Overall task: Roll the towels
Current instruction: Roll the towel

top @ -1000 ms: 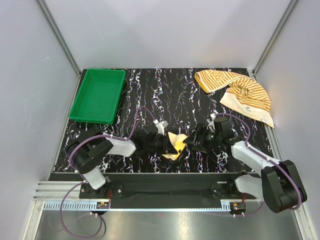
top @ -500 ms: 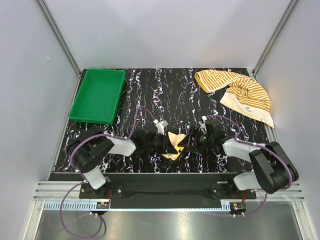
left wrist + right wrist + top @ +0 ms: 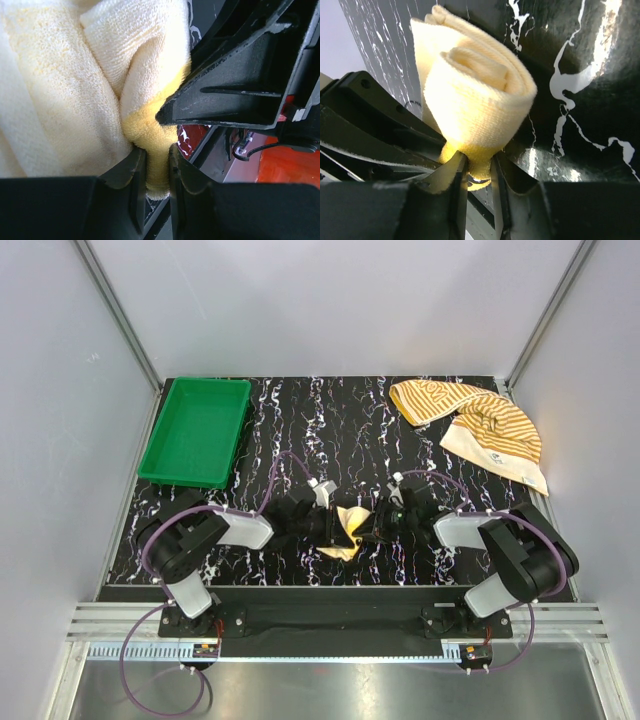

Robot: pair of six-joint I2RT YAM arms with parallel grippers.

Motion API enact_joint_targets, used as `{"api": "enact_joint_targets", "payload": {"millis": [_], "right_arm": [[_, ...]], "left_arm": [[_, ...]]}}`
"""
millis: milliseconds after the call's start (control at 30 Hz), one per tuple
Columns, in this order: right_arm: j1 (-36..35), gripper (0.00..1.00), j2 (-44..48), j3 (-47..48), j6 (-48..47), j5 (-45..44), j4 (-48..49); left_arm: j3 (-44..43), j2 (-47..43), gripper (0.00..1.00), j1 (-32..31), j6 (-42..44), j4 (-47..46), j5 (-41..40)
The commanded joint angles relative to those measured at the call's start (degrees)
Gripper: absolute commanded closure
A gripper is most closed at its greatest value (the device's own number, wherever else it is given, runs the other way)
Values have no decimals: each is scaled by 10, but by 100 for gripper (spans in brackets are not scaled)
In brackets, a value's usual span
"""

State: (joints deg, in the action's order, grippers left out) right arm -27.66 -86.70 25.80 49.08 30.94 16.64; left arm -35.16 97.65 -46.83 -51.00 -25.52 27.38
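Striped towel on black veined table, grey walls around.

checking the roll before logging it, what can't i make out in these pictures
- Top view: the yellow towel is too small to judge the roll, and it is partly covered by the left gripper and right gripper.
- Left wrist view: the yellow towel is cut off by the top and left edges.
- Top view: the striped towel has a label too small to read.

Yellow towel mostly hidden between left tool and right tool; label on striped towel illegibly small.
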Motion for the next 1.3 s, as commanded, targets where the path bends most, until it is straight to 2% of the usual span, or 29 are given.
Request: {"api": "enact_joint_targets", "payload": {"millis": [0,67,167,267,300,433,600,833,1100,1267], "right_arm": [[-13,90,-22,19,-7,-10,16],[-15,100,-22,24,-10,-12,2],[-18,100,-21,32,-13,-19,-14],[-20,100,-20,44,-18,-21,-48],[-21,100,-18,54,-21,-24,-58],[-28,100,-9,80,-35,-45,-114],[-42,100,3,119,-43,-79,-208],[-52,100,0,142,-50,-107,-268],[-63,100,-22,182,-61,-136,-345],[-69,100,-31,202,-66,-142,-372]], "left_arm": [[-19,11,100,-1,27,23,13],[-21,8,100,-2,31,42,1],[-31,-6,98,-2,49,95,-33],[-44,-27,77,-5,74,157,-77],[-47,-34,63,-8,91,172,-88],[-74,-62,48,-23,124,270,-176],[-87,-99,43,-50,136,330,-256],[-170,-98,39,-157,159,454,-457],[-299,-35,38,-274,172,574,-658],[-365,46,38,-339,199,619,-735]]}}
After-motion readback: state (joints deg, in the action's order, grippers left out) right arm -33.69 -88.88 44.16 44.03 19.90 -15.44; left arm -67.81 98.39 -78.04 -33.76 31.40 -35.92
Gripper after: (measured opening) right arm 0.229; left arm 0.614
